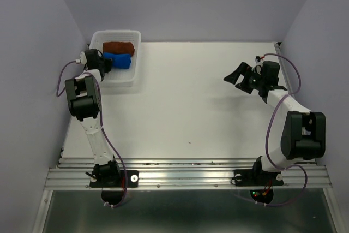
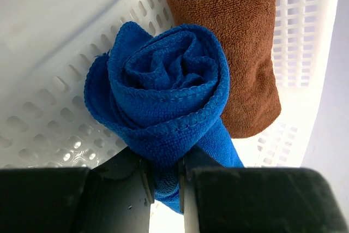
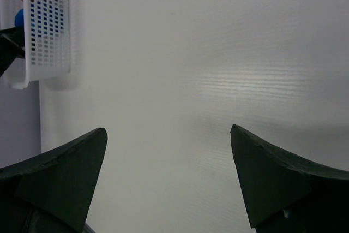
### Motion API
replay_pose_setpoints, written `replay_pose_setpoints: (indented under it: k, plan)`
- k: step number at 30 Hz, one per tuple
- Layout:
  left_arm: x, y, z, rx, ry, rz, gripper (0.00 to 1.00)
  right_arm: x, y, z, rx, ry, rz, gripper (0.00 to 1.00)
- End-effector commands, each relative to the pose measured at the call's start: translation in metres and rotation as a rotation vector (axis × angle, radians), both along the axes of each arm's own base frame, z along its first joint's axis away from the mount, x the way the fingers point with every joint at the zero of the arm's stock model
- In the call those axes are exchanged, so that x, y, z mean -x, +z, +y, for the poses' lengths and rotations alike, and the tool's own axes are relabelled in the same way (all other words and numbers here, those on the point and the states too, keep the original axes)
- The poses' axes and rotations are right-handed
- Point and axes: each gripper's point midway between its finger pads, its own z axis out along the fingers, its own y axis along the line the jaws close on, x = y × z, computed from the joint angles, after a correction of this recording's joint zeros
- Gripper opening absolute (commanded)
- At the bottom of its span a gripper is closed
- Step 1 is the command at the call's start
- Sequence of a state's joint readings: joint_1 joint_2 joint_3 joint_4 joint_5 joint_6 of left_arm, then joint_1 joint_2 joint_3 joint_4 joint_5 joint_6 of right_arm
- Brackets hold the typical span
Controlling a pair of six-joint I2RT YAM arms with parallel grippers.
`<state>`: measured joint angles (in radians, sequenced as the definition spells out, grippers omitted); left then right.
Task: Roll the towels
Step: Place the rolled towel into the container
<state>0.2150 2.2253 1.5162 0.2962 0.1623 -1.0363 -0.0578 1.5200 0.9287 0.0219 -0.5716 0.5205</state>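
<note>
Jaws of the left gripper (image 2: 163,183) stand almost closed, leaving only a narrow gap that is filled with a fold of the blue towel (image 2: 163,88), pinched at the lower edge of its near end. In the left wrist view the blue towel is a tight roll, its spiral end facing the camera and its length running away from the fingers. The rust-brown towel (image 2: 234,53), also rolled, lies just beyond it and touches its side. Both rolls rest inside the white perforated basket (image 2: 49,129).

From overhead, the basket sits at the far left corner of the table (image 1: 191,102). The two rolls lie side by side with their long axes running roughly left to right, the brown one against the far wall and the blue one on the near side. The left gripper meets the blue roll at its left end, so the towel stretches to the right of the fingers.

The right gripper (image 3: 167,130) is spread wide with nothing between its fingers. It hangs above bare tabletop on the right side, well apart from the basket and both towels
</note>
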Motion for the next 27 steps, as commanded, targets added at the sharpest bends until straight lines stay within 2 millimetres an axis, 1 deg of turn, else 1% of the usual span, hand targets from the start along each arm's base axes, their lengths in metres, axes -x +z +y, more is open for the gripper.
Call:
replay_pose_setpoints:
  k: [1,2,4,6,7,9,11,13,15,17,18,19,26,27]
  plan:
    - [-0.007,0.006,0.002,-0.054,-0.025,0.017,0.11,-0.02,0.023,0.001,0.0,0.002,-0.092,1.0]
    - [-0.006,0.005,-0.001,-0.052,-0.03,0.026,0.15,-0.02,0.022,0.001,-0.001,0.001,-0.088,1.0]
    - [-0.006,0.009,-0.003,-0.057,-0.037,0.021,0.22,-0.02,0.021,0.002,-0.003,0.002,-0.087,1.0]
    - [-0.004,0.013,-0.005,-0.053,-0.038,0.021,0.26,-0.021,0.021,0.002,-0.007,0.003,-0.089,1.0]
    - [-0.003,0.012,-0.005,-0.047,-0.035,0.025,0.31,-0.021,0.023,0.003,-0.009,0.005,-0.092,1.0]
    - [-0.002,0.016,-0.006,-0.044,-0.038,0.024,0.32,-0.021,0.022,0.002,-0.008,0.004,-0.093,1.0]
    - [-0.001,0.022,-0.007,-0.042,-0.04,0.023,0.35,-0.021,0.023,0.003,-0.01,0.008,-0.096,1.0]
    - [0.001,0.029,-0.008,-0.043,-0.037,0.024,0.41,-0.021,0.024,0.004,-0.012,0.014,-0.098,1.0]
    - [0.002,0.036,-0.004,-0.05,-0.017,0.019,0.47,-0.021,0.023,0.004,-0.014,0.017,-0.098,1.0]
    - [0.003,0.04,-0.006,-0.05,-0.028,0.017,0.75,-0.021,0.024,0.005,-0.013,0.024,-0.102,1.0]
    - [0.002,0.042,-0.007,-0.05,-0.032,0.013,0.81,-0.021,0.024,0.005,-0.012,0.024,-0.101,1.0]
    - [0.002,0.046,-0.007,-0.048,-0.034,0.005,0.82,-0.022,0.024,0.005,-0.013,0.027,-0.103,1.0]
    - [0.007,0.06,-0.007,-0.049,-0.026,-0.002,0.82,-0.025,0.022,0.007,-0.016,0.042,-0.1,1.0]
    - [0.008,0.065,-0.006,-0.05,-0.021,-0.006,0.82,-0.025,0.023,0.011,-0.017,0.052,-0.103,1.0]
